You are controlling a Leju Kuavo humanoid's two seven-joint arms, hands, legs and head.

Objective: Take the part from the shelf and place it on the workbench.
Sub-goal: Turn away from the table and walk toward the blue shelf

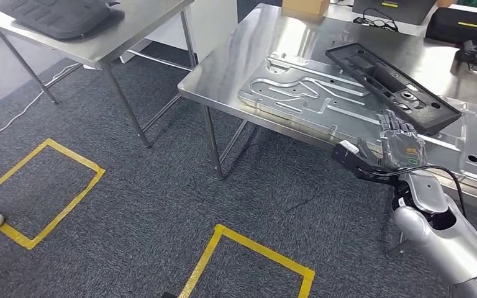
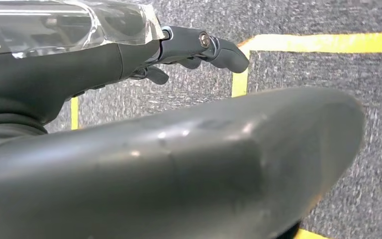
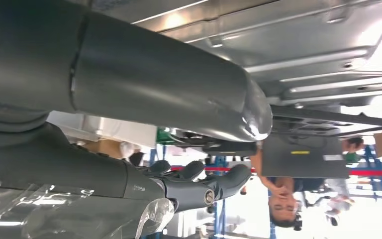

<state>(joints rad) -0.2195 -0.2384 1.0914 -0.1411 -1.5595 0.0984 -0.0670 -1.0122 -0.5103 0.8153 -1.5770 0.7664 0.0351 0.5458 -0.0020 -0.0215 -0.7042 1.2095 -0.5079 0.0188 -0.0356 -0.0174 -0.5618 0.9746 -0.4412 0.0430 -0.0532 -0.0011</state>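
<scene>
Just beyond the right hand (image 1: 400, 146), whose released fingers (image 1: 390, 123) grasp nothing, the black part (image 1: 390, 85) lies diagonally on the desk (image 1: 254, 43).

Head view: even, bright overhead light, sharp focus. Steel surface (image 1: 248, 56) shows soft glare; faint shadows under it on carpet (image 1: 161, 186). Left wrist view: left robot hand (image 2: 189, 149) v. close, blurred, small highlights; floor behind reasonably sharp. Right wrist view: right robot hand (image 3: 129, 99) soft-focus, bkgd blown out white, strong backlight.
</scene>
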